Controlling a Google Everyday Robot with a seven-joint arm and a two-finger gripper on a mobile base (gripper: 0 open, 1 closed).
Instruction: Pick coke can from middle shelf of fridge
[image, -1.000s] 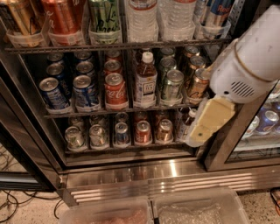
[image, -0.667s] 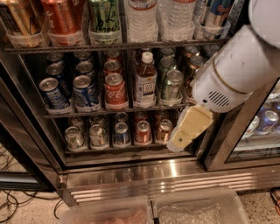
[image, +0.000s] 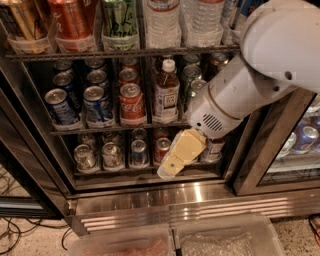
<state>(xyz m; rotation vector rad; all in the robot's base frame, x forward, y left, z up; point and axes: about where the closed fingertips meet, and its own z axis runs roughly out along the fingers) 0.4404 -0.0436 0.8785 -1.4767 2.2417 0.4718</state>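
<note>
Across the open front of the fridge, the hand has swept from the far right toward 9 o'clock over the last second and dropped a little as it went. It now hangs before the lower row of cans, covering some of them, with the white arm slanting down to it from 2 o'clock. That move has brought it much nearer the coke can, which has not shifted. The can stands upright at the front of the middle shelf, with a blue can just beside it at 9 o'clock and a white-capped bottle just beside it at 3 o'clock. From the hand, the can lies up at about 11 o'clock, so the approach looks only part done: the hand sits below shelf level and would have to rise and go a bit farther left before reaching in. The hand shows as a cream wedge pointing to 7 o'clock. It has hold of nothing and appears to touch nothing, though how near it is to the lower cans behind it is unclear. Whether it is open or closed cannot be told from this angle.
</note>
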